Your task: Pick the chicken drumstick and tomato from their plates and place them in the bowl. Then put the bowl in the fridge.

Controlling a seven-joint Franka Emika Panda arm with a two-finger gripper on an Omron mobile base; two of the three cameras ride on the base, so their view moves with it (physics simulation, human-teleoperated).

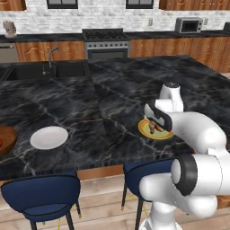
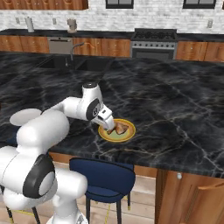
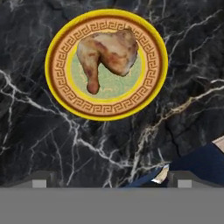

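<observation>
End effector (image 3: 109, 181) open, bowl (image 1: 5, 140) apparently edge-cropped

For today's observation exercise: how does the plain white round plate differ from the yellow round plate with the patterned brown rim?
The plain white round plate is unpatterned, while the yellow round plate with the patterned brown rim has a key-pattern band and a green centre. The white plate lies bare; the yellow one carries the golden-brown chicken drumstick. The open gripper hovers above the yellow plate, away from the white. Both are flat, round, and on the black marble counter.
</observation>
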